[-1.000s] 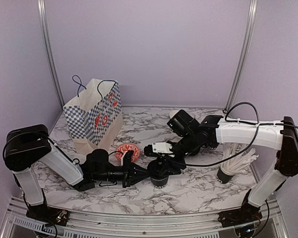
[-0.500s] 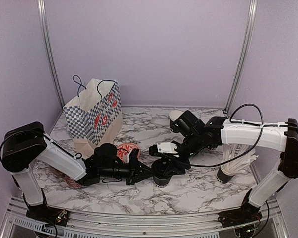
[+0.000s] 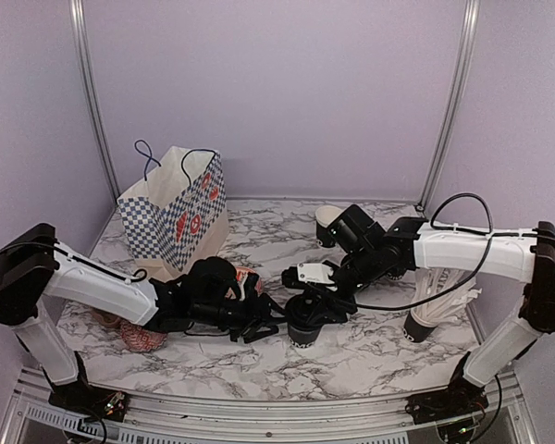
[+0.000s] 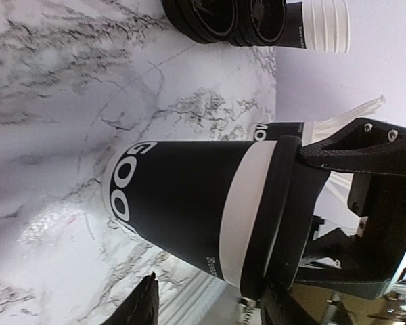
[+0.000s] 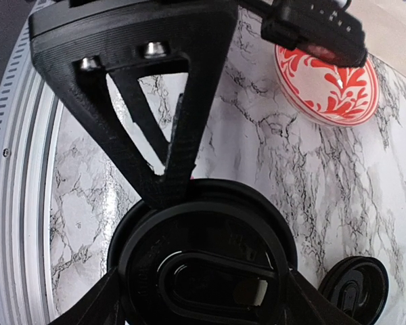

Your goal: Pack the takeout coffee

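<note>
- Standing upright near the middle of the marble table [image 3: 379, 356], the coffee cup [image 3: 300, 333] is seen with its black lid [image 5: 203, 271] on.
- The lid is pinched at its rim from above by the right gripper [image 3: 307, 313], with a finger pressed on either side.
- The left gripper [image 3: 264, 324] is held low just left of the cup, jaws spread, nothing grabbed.
- A red patterned bowl [image 5: 328, 84] is spotted close behind.
- A checkered paper bag [image 3: 176, 213] is stood at the back left, well apart.
</note>
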Tool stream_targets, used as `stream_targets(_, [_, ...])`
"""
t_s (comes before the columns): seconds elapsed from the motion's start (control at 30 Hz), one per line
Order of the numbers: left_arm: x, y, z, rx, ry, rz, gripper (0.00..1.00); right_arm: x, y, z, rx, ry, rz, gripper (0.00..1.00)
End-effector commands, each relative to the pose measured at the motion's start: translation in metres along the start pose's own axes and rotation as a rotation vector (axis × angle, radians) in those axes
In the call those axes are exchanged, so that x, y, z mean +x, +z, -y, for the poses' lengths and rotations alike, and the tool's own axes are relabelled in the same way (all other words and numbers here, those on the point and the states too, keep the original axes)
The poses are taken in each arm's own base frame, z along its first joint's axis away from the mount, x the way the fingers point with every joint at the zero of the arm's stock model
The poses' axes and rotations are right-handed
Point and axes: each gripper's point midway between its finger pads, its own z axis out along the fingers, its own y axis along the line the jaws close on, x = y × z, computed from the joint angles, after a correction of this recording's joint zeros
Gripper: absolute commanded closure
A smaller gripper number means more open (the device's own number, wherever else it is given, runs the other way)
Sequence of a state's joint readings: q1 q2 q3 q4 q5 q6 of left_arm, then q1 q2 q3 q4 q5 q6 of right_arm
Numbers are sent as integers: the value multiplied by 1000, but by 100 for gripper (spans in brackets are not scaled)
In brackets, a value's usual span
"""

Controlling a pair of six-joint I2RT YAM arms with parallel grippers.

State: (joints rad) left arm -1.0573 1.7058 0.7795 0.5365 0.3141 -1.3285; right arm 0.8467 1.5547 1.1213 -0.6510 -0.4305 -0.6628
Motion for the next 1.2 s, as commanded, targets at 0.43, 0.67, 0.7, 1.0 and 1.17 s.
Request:
stream_targets(0.43, [-46, -141, 58, -220, 434, 496, 35, -38, -3, 48, -8, 63, 4, 42])
stream_targets(0.67, [-54, -166, 63, -233, 466, 575, 35, -39, -26, 108, 132, 137, 15, 43])
stream_targets(0.7, [-54, -168, 63, -235, 468, 582, 35, -39, -29, 119, 157, 150, 21, 43])
stream_targets(1.0, [-51, -167, 56, -245, 463, 568, 35, -29, -32, 216, 331, 300, 50, 42])
stream_targets(1.17, [-52, -171, 49, -256, 455, 582, 35, -17, -19, 239, 337, 357, 45, 41])
